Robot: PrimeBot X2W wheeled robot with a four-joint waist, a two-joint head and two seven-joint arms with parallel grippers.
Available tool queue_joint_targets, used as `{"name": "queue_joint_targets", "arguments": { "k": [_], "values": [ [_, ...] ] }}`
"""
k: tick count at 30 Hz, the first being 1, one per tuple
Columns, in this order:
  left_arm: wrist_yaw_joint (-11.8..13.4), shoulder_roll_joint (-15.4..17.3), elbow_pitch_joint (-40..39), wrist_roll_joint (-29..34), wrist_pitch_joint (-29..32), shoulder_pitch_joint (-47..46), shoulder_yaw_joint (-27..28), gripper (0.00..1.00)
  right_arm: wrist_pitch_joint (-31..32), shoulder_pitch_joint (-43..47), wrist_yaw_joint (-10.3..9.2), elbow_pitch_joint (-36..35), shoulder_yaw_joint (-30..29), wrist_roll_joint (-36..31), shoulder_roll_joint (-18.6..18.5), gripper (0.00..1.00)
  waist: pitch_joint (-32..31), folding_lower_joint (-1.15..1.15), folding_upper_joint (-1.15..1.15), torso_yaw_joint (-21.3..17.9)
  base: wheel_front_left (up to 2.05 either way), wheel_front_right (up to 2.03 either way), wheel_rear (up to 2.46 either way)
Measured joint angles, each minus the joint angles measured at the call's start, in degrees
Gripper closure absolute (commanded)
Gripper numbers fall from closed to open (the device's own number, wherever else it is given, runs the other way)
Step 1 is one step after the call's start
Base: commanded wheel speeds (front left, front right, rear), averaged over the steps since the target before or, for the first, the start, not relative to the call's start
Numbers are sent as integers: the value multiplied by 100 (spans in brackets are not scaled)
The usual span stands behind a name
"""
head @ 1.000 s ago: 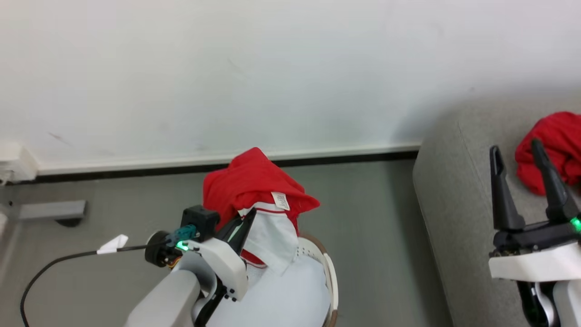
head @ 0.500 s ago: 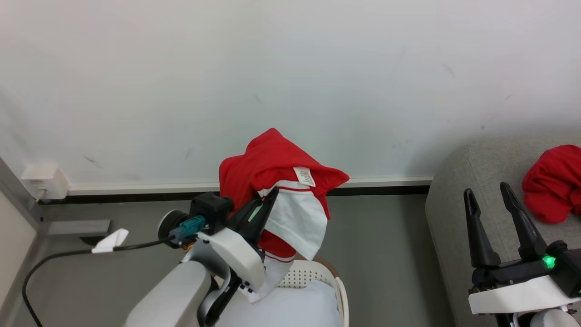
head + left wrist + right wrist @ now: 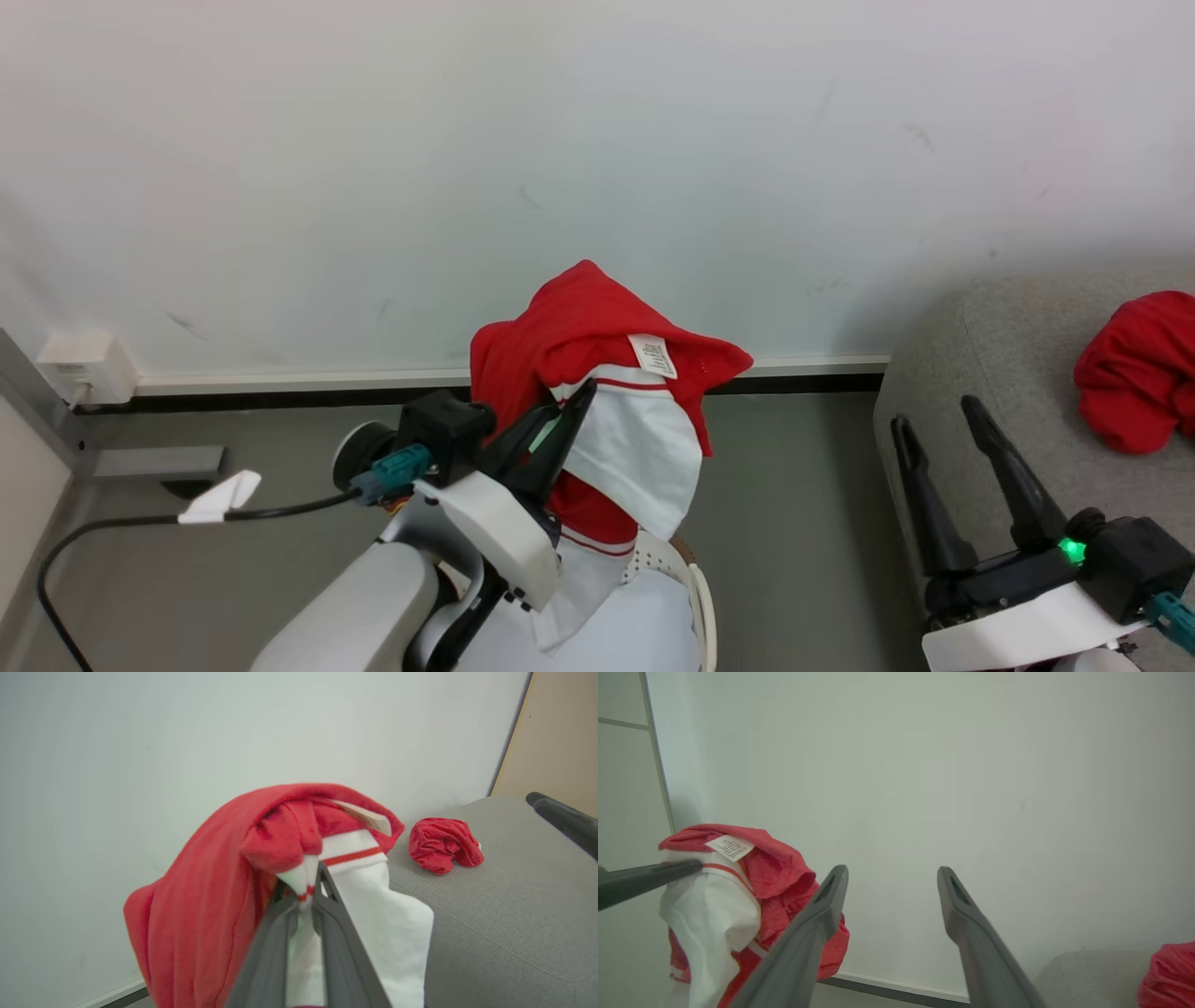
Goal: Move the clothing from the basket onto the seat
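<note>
White wall (image 3: 560, 140) closes the far side, with pale skirting (image 3: 280, 381) and a dark line along its foot. A strip of grey floor (image 3: 794, 485) runs between the basket (image 3: 698, 597), at the bottom edge of the head view, and the rounded left edge of the grey sofa (image 3: 990, 355) on the right. That strip is the open way across. On the left, a black cable (image 3: 112, 534) with a white tag loops over the floor, and a pale box (image 3: 84, 366) sits low on the wall. Left gripper (image 3: 303, 884) is pinched tight on the white striped band of the red-and-white garment (image 3: 597, 327). The garment hangs in the air above the basket, its lower hem drooping near the rim; cannot tell if it touches. Left arm is angled up and to the right, fingers pointing toward the wall. Right gripper (image 3: 935, 415) is spread wide and holds nothing, fingers raised over the sofa's left edge. A second red garment (image 3: 1134, 369) lies bunched on the sofa cushion, well apart from the right gripper.
</note>
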Motion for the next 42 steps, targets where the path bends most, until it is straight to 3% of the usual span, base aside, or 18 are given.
{"name": "queue_joint_targets", "arguments": {
  "k": [11,22,40,41,42],
  "values": [
    [-10,-19,-84,-12,54,2,-120,100,0,-257,0,324,1291,360,-241,0,19,0,0,124,0,0,0],
    [-137,-212,-149,-11,138,-80,-387,100,0,-1166,0,1784,2573,687,-483,0,45,0,0,425,0,0,0],
    [-411,-546,-220,11,281,-175,-913,100,0,-1757,0,2850,2864,738,-26,0,-33,0,0,1052,0,0,0],
    [-415,-554,-232,-8,293,-175,-932,100,0,-1773,0,2881,2850,738,-7,27,-51,0,0,1106,0,0,0],
    [-414,-550,-232,-11,293,-175,-932,100,0,-1774,0,2892,2849,738,4,67,-59,0,0,1125,0,0,0]
  ]
}}
